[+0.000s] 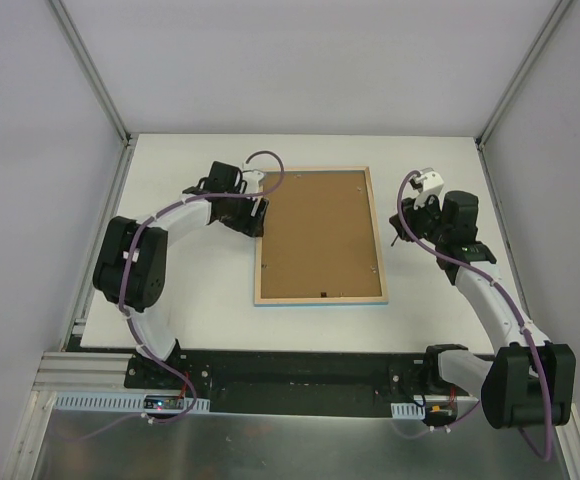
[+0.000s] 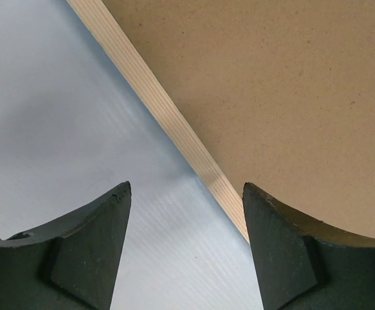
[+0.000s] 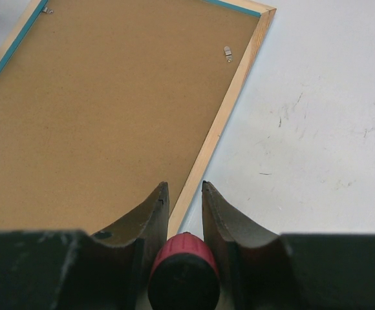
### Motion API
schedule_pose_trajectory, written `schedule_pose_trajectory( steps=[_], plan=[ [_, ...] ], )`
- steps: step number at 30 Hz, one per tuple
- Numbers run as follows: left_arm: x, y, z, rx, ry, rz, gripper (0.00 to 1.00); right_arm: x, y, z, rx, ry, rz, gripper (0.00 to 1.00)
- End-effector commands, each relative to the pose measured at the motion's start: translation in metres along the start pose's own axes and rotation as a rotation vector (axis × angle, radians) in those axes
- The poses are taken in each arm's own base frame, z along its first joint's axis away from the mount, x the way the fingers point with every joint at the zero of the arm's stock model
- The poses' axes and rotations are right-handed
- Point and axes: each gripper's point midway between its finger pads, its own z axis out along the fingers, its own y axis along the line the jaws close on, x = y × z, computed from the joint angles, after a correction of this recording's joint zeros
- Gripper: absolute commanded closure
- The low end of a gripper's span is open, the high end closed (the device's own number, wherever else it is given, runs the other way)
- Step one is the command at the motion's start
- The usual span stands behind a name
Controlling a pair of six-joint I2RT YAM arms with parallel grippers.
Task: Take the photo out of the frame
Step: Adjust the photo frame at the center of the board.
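Note:
The frame (image 1: 320, 235) lies face down on the white table, its brown back panel (image 3: 110, 97) up and rimmed in pale wood (image 2: 174, 123). A thin turquoise edge shows at its near side. The photo is hidden under the back panel. My left gripper (image 1: 255, 215) hangs open over the frame's left edge. In the left wrist view (image 2: 186, 187) one finger is above the panel, the other above the table, and nothing is between them. My right gripper (image 1: 402, 235) (image 3: 184, 187) is just right of the frame, shut on a red-handled screwdriver (image 3: 184, 268).
Small metal clips (image 3: 227, 53) hold the back panel at its rim. Grey walls close the table in on the left, back and right. The table's front edge (image 1: 270, 345) runs just past the frame's near side.

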Motion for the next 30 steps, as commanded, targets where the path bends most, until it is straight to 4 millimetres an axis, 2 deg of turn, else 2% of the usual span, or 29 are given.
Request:
schedule_pose_trajectory(
  steps=[1,11,18,23,30],
  plan=[
    [-0.003,-0.009,0.005,0.041,0.017,-0.068,0.33,-0.015,0.0,0.0,-0.012,-0.057,-0.006,0.99],
    [0.018,-0.017,0.016,0.089,0.076,-0.146,0.38,-0.014,0.001,0.001,-0.018,-0.054,-0.003,0.99],
    [0.018,-0.026,0.018,0.132,0.084,-0.194,0.42,-0.013,0.001,0.002,-0.022,-0.051,0.0,0.99],
    [0.019,-0.034,0.02,0.168,0.097,-0.217,0.53,-0.012,0.002,0.004,-0.029,-0.047,0.009,0.99],
    [0.024,-0.042,0.028,0.175,0.129,-0.288,0.59,-0.011,0.006,0.007,-0.056,-0.042,0.03,0.99]
  ],
)
